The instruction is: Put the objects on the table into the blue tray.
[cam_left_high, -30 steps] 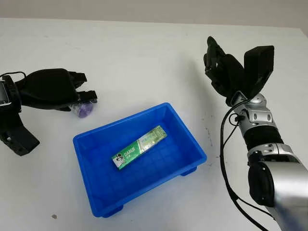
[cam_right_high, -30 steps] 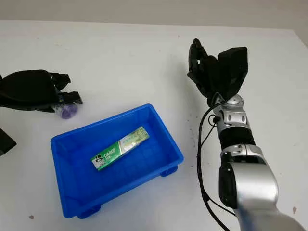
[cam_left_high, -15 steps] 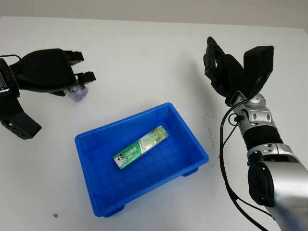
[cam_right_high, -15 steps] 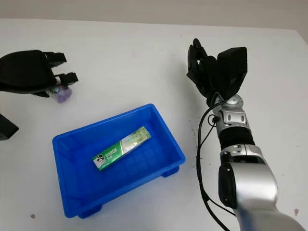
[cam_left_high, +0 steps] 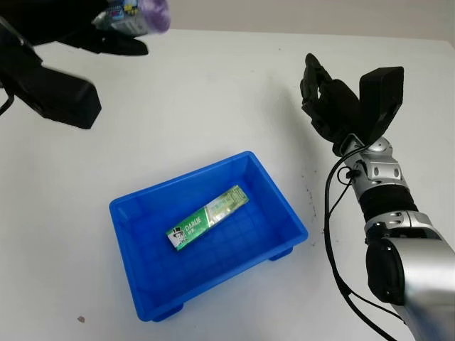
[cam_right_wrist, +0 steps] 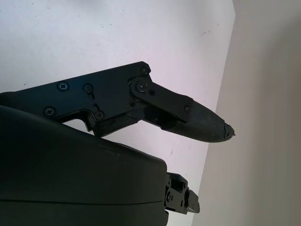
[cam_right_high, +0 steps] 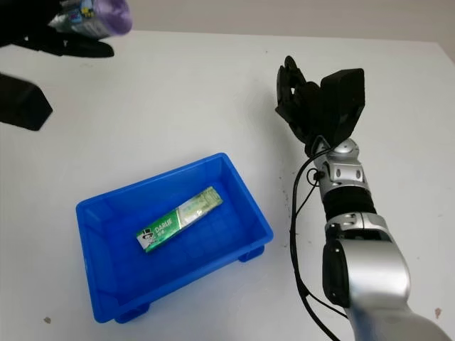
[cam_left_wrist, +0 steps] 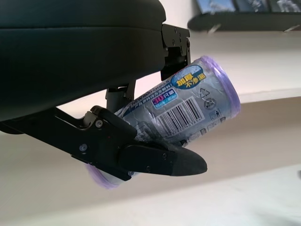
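Purple roll (cam_left_wrist: 188, 106) with silver barcode label, gripped in left hand (cam_left_high: 78, 25), lifted high off white worktop (cam_left_high: 213, 92) since a second ago. Blue tray (cam_left_high: 135, 213) holding green box (cam_left_high: 206, 217). Right hand (cam_left_high: 328, 99) open, raised beside tray.

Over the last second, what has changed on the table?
The left hand has lifted the purple roll off the table and raised it high, still gripped. The blue tray, the green box inside it and the open right hand stayed put.
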